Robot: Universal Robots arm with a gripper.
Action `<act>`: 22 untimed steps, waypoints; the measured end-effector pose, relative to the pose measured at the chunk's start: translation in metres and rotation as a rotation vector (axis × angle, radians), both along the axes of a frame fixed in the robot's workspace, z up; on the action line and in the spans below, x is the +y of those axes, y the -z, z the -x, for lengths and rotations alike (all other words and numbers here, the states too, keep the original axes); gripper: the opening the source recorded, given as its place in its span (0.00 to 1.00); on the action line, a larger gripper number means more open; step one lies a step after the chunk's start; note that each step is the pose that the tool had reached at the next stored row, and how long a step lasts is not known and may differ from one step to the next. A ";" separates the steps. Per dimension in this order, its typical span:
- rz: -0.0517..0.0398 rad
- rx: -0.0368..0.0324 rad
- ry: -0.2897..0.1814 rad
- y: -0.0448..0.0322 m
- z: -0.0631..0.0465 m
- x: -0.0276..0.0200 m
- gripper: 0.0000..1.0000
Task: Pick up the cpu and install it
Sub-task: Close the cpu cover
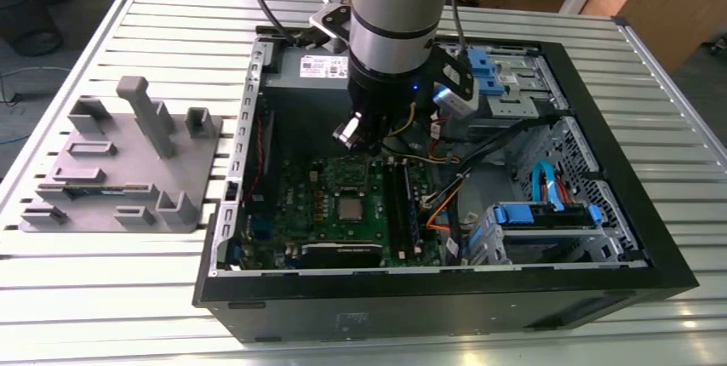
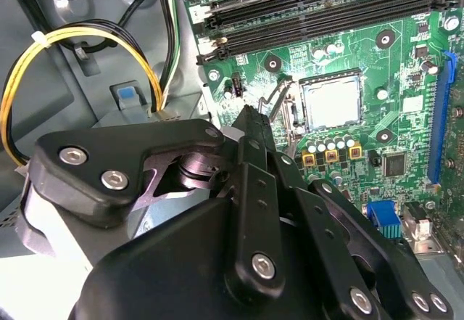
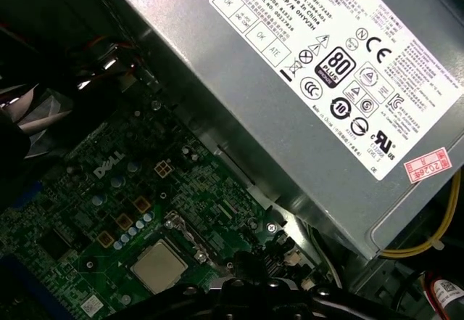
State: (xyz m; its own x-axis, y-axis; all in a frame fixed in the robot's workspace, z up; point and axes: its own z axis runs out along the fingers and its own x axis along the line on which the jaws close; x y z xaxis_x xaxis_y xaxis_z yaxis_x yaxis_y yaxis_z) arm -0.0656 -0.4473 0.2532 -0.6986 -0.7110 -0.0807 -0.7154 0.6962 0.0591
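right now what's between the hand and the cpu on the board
In the second wrist view, only green motherboard lies between the hand and the cpu: a thin metal socket lever and a row of small board parts.

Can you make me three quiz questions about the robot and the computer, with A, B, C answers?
1. Where is the cpu?
A. On the grey tray
B. In the socket on the green board
C. In the gripper

2. What colour is the tray beside the computer case?
A. Grey
B. Red
C. Yellow

3. How is the computer case?
A. Shut
B. Open on top
C. Standing upright

Answers: 1 B, the silver square sits in the board in both wrist views and the exterior view. 2 A, the exterior view shows the tray grey. 3 B, the case's inside parts lie in plain sight.
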 end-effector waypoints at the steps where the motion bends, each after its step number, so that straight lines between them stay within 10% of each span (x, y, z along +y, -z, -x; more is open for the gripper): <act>1: -0.0002 0.0000 0.000 0.0000 0.000 0.0000 0.13; 22: -0.0004 0.0001 -0.105 0.0002 -0.003 0.0000 0.13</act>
